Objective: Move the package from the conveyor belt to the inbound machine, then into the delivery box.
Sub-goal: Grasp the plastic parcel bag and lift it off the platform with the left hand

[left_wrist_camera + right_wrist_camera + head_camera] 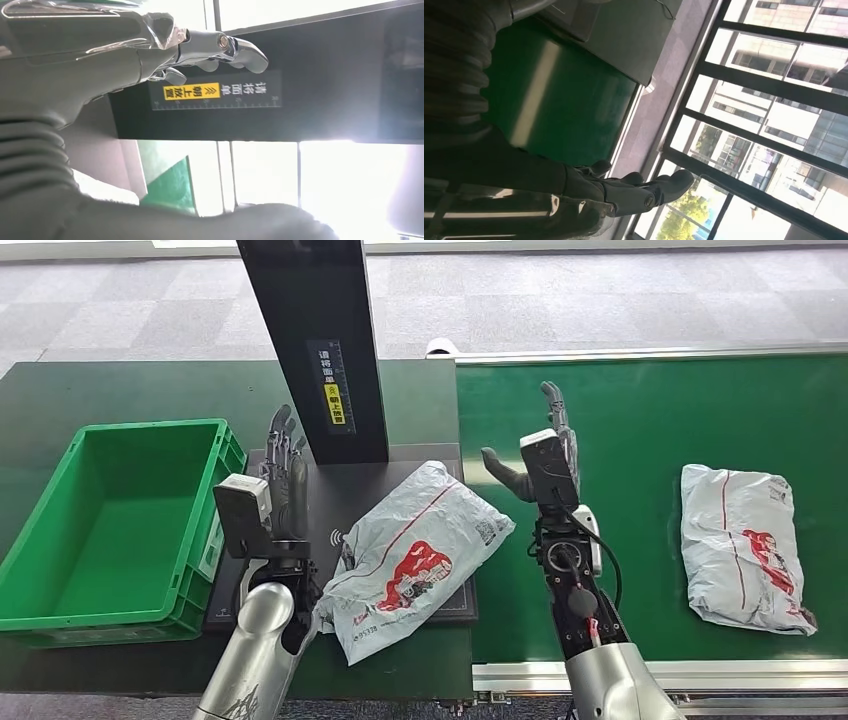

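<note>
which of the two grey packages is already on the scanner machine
The package between the two robot hands, lying on the black inbound platform; the other package still sits on the green conveyor belt.

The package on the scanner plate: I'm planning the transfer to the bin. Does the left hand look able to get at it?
Probably yes. The left hand is open beside the package on the scanner plate, with nothing between them. The black post stands behind, not in the way.
</note>
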You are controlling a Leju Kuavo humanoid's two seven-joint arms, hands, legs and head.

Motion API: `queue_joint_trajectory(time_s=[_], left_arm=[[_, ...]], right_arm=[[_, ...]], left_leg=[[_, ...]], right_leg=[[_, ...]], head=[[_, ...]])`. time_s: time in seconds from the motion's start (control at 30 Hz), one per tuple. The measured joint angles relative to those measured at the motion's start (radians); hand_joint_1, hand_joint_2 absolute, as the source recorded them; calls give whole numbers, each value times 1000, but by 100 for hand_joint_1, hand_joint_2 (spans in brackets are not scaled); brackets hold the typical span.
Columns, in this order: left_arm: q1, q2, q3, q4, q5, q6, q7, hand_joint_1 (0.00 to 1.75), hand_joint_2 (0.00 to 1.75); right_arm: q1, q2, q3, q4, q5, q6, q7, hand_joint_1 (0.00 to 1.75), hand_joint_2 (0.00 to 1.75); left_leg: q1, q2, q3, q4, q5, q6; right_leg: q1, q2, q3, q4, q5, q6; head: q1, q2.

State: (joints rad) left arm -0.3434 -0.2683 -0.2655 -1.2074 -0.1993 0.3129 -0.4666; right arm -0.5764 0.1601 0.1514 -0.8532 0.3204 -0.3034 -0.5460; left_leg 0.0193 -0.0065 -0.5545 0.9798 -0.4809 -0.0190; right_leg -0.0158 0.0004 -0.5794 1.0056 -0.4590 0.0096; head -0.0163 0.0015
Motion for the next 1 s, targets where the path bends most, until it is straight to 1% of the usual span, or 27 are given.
queue_joint_trajectory(time_s=[0.1, 0.23, 0.33, 0.47, 0.7, 0.77, 0.87, 0.9, 1.0], left_arm=[[5, 7, 3, 5, -3, 3, -4, 0, 175], [6, 18, 2, 15, -21, 24, -6, 0, 175], [6, 28, -4, 28, -45, 36, -8, 0, 175], [6, 39, -12, 44, -54, 42, -6, 0, 175], [6, 47, -22, 61, -55, 35, -5, 0, 175], [6, 49, -25, 67, -41, 1, -5, 0, 175], [6, 55, -29, 77, 21, -88, -25, 0, 175], [6, 56, -30, 79, 45, -117, -32, 0, 175], [7, 63, -32, 85, 119, -204, -38, 0, 175]], right_arm=[[40, -27, -5, -63, -81, 52, 18, 0, 175], [101, -55, -8, -135, -229, 177, 59, 0, 175], [144, -67, -14, -173, -318, 234, 90, 0, 175], [178, -77, -20, -205, -351, 253, 104, 0, 175], [195, -84, -24, -224, -391, 277, 121, 0, 175], [201, -85, -26, -226, -423, 304, 127, 0, 175], [213, -89, -27, -228, -448, 321, 131, 0, 175], [215, -90, -27, -228, -450, 319, 134, 0, 131], [219, -94, -26, -225, -471, 337, 163, 0, 131]], left_leg=[[0, 0, 0, 0, 0, 0], [0, 0, 0, 0, 0, 0], [0, 0, 0, 0, 0, 0], [0, 1, 0, 0, 0, 0], [0, 1, 0, 0, 0, 0], [0, 0, 0, 0, 0, 0], [0, 1, 0, 0, 0, 0], [0, 1, 0, 0, 0, 0], [0, 1, 0, 0, 0, 0]], right_leg=[[0, 0, 0, 0, 0, 0], [0, 0, 0, 0, 0, 0], [0, 0, 0, 0, 0, 0], [0, 0, 0, 0, 0, 0], [0, 0, 0, 0, 0, 0], [0, 0, 0, 0, 0, 0], [0, 0, 0, 0, 0, 0], [0, 0, 0, 0, 0, 0], [0, 0, 0, 0, 0, 0]], head=[[0, 0], [0, 0], [0, 0], [0, 0], [0, 0], [0, 0], [0, 0], [0, 0], [0, 0]])
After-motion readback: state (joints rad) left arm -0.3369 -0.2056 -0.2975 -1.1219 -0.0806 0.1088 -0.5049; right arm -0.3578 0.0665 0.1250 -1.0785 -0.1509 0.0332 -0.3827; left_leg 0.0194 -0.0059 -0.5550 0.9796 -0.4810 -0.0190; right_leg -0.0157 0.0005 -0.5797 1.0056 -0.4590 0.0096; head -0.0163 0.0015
